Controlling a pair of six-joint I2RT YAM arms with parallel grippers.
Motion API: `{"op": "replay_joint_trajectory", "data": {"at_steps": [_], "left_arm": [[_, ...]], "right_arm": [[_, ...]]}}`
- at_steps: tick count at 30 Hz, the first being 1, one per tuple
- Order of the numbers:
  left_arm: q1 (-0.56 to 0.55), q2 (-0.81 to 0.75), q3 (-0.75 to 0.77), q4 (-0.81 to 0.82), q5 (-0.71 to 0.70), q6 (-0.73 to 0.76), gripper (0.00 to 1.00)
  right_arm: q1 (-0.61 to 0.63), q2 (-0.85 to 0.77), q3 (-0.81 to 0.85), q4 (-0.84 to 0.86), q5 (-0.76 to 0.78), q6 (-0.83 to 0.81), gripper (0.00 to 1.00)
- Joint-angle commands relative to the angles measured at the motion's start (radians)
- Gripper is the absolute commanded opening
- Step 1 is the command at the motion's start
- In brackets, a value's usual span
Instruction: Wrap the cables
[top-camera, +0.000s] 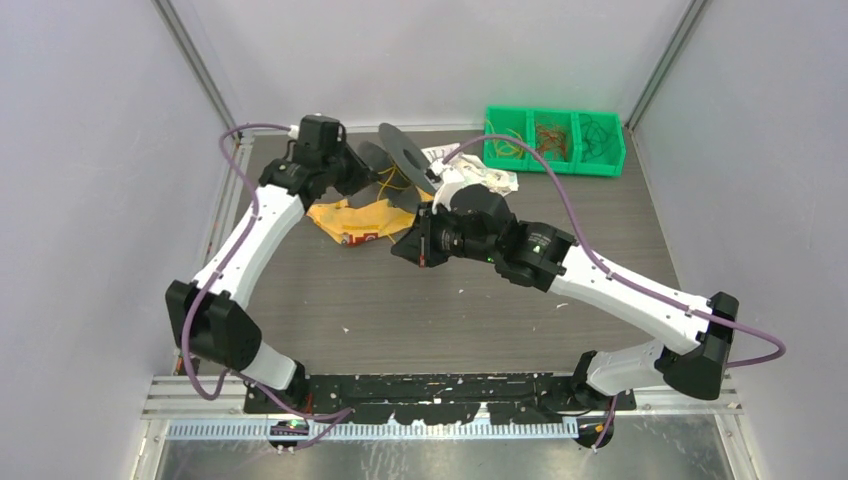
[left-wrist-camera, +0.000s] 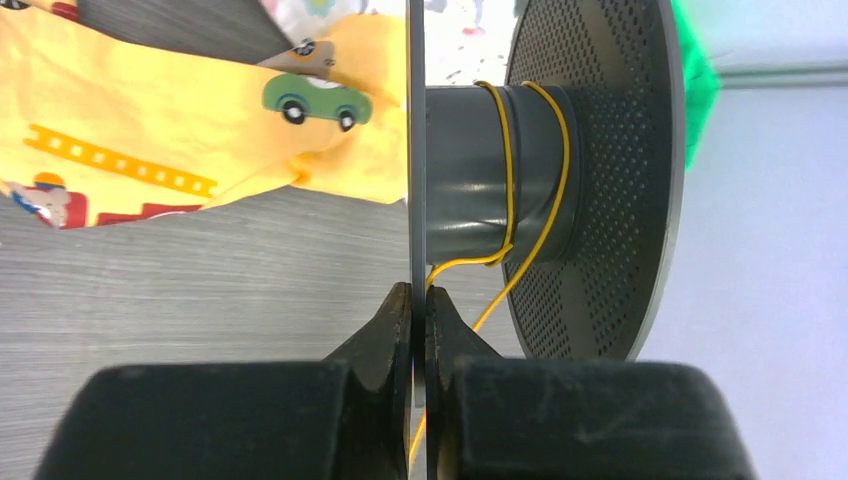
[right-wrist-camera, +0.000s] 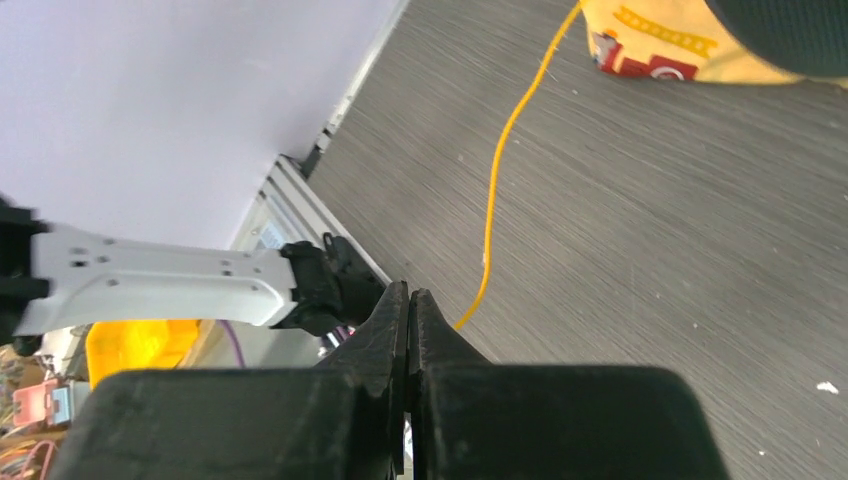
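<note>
A black spool (top-camera: 403, 152) is held up in the air over the back of the table. In the left wrist view its grey core (left-wrist-camera: 465, 170) carries two turns of thin yellow cable (left-wrist-camera: 508, 150). My left gripper (left-wrist-camera: 418, 290) is shut on the spool's thin near flange (left-wrist-camera: 416, 120), and the cable runs down between the fingers. It also shows in the top view (top-camera: 365, 170). My right gripper (top-camera: 402, 250) is shut over the table's middle. In the right wrist view (right-wrist-camera: 410, 290) the yellow cable (right-wrist-camera: 495, 180) runs from the top of the frame down to the fingers, where its end is hidden.
A yellow printed cloth (top-camera: 355, 220) lies under and beside the spool. A crumpled white cloth (top-camera: 485, 178) lies right of it. A green three-compartment bin (top-camera: 555, 142) with wire coils stands at the back right. The left arm's link (right-wrist-camera: 160, 285) and table rail lie left of my right gripper.
</note>
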Motion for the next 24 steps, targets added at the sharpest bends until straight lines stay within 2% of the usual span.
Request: {"op": "replay_joint_trajectory", "data": {"at_steps": [1, 7, 24], "left_arm": [[0.067, -0.131, -0.024, 0.24, 0.162, -0.158, 0.01], [0.141, -0.192, -0.087, 0.34, 0.306, -0.278, 0.0], [0.197, -0.248, -0.117, 0.384, 0.419, -0.328, 0.01]], "right_arm": [[-0.017, -0.04, -0.06, 0.071, 0.077, 0.047, 0.01], [-0.084, -0.065, -0.147, 0.117, 0.082, 0.084, 0.01], [-0.39, -0.161, -0.278, 0.199, -0.13, 0.186, 0.0]]}}
